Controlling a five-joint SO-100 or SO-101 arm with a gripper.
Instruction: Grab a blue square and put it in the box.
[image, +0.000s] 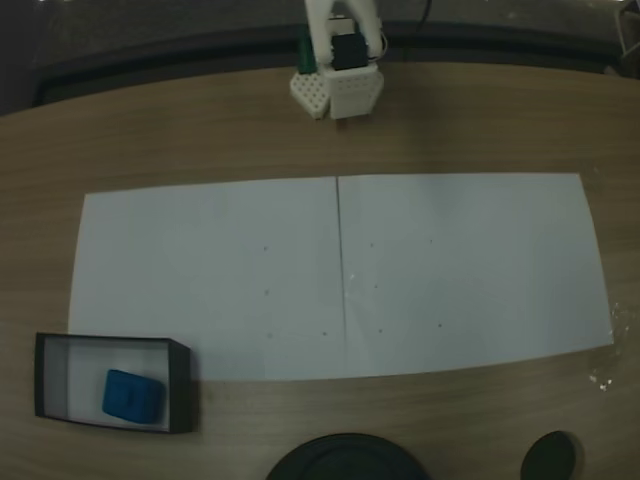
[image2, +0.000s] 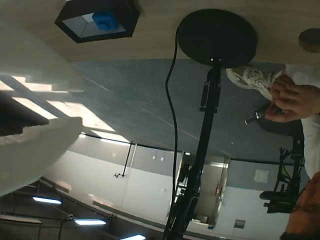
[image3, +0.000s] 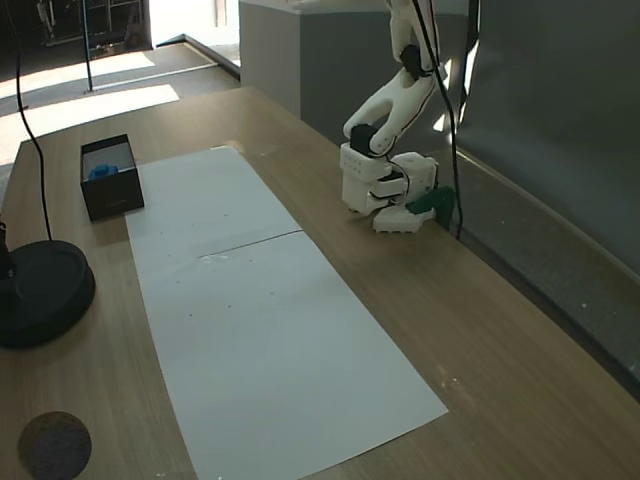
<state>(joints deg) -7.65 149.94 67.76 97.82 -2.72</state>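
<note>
Blue square (image: 131, 394) lying inside the box (image: 181, 385), lower left of a fixed view, beside white paper (image: 340, 275) on the counter (image: 200, 130). Wrist view: same cube (image2: 105, 20) in the tray (image2: 129, 22), upper left; white end effector (image2: 35, 145) blurred, jaw state unclear. Other fixed view: arm folded far from box (image3: 115, 200). No legible writing.

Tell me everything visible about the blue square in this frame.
The blue square is a small, solid, bright-blue cube with slightly rounded edges and a matte, plastic-looking surface. It sits inside the box, a shallow black-walled tray with a pale floor, resting on that floor toward the near right side in a fixed view. It sits slightly turned relative to the walls. Nothing else touches it.
</note>
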